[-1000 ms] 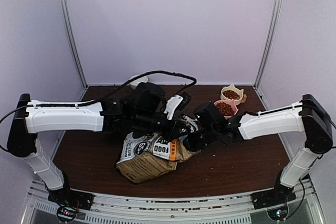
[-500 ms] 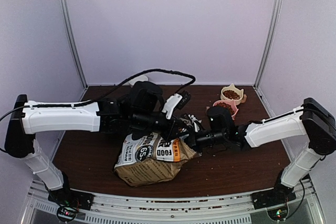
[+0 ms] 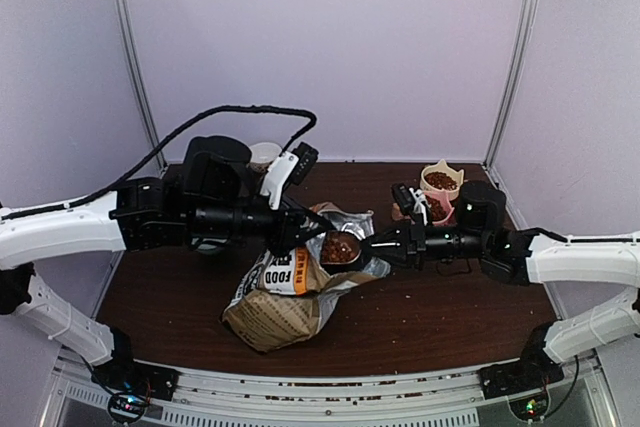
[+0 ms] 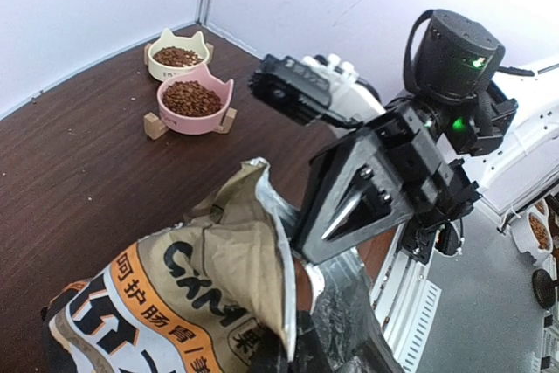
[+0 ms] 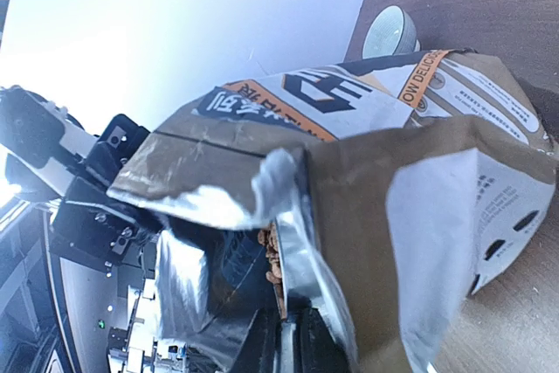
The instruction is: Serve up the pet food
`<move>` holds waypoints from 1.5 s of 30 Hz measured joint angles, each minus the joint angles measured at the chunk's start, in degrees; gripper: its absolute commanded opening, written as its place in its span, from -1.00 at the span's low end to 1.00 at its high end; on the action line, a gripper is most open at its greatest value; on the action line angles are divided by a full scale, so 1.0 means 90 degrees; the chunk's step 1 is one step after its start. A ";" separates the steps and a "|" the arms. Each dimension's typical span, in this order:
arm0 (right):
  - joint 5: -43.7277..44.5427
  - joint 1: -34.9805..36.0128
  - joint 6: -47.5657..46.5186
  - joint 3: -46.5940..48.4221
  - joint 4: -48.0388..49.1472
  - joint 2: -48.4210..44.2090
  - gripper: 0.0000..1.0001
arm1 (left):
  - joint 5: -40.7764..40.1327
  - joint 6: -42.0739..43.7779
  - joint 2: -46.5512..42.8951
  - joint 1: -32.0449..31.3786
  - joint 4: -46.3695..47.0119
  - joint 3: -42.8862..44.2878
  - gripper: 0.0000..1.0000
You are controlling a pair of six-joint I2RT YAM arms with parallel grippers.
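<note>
The brown kraft bag [image 3: 275,307] lies on the table with its foil-lined mouth raised toward the middle. My left gripper [image 3: 300,230] is shut on the left edge of that mouth; the left wrist view shows the fingers pinching the bag [image 4: 175,303] edge at the bottom of the frame. My right gripper [image 3: 378,244] is shut on the handle of a dark scoop [image 3: 340,248]. The scoop sits at the bag's mouth, heaped with pet food [image 3: 341,245]. In the right wrist view, kibble [image 5: 274,255] shows just above my right gripper [image 5: 301,347], behind the bag's foil lip [image 5: 288,216].
A pink bowl [image 3: 430,207] and a cream bowl [image 3: 441,180], both holding kibble, stand on small wooden stands at the back right, just behind my right arm. A small pale bowl [image 3: 264,154] sits at the back wall. Loose kibble lies along the front rail.
Both arms have drawn apart: the left pulled back to the left with the bag's edge, the right moved right. The bag mouth stands wider and the filled scoop now shows at it.
</note>
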 measured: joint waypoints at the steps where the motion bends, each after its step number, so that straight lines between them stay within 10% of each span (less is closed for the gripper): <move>1: 0.0000 -0.0056 0.0027 -0.0058 -0.0078 -0.0170 -1.00 | -0.0092 0.0005 -0.0085 0.0000 -0.0075 -0.0017 -1.00; 45: 0.0525 -0.1209 0.2344 -0.0175 -0.0474 -0.2824 -1.00 | -0.1061 -0.0185 -0.0568 0.0270 -0.0602 -0.0068 -1.00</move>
